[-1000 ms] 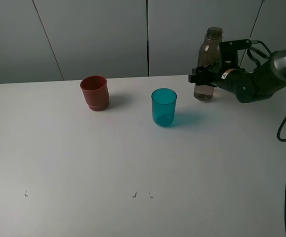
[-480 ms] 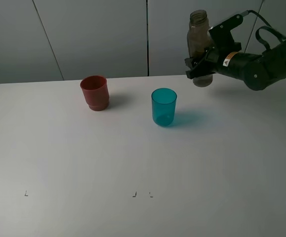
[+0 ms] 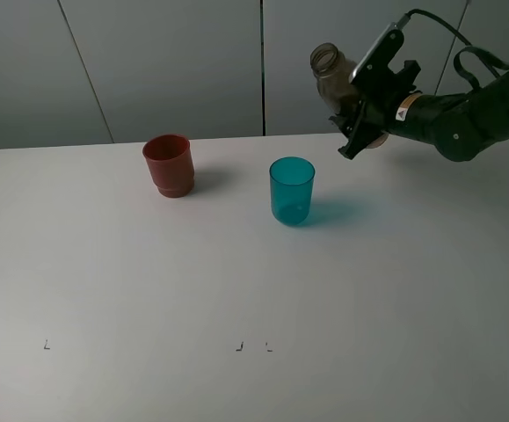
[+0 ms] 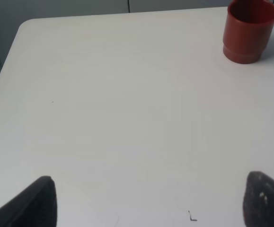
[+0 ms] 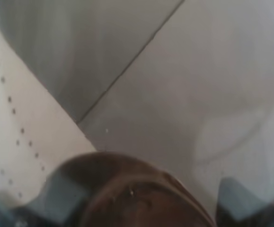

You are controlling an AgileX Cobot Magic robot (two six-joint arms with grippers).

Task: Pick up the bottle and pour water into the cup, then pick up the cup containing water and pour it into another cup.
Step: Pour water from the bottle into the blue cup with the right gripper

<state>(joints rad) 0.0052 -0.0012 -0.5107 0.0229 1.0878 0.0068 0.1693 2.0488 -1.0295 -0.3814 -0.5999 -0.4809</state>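
Right claw (image 3: pixel 362 110) tight around the tilted bottle (image 3: pixel 331 72), clear of the table (image 3: pixel 192 281)

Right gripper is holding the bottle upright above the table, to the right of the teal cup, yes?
No: the bottle is tilted, not upright; the exterior high view shows its neck leaning left toward the teal cup. The right gripper does hold it above the table, right of that cup.

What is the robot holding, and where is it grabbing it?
The right hand grips the bottle around its lower half, up in the air and tilted. The left hand is open, holding nothing.
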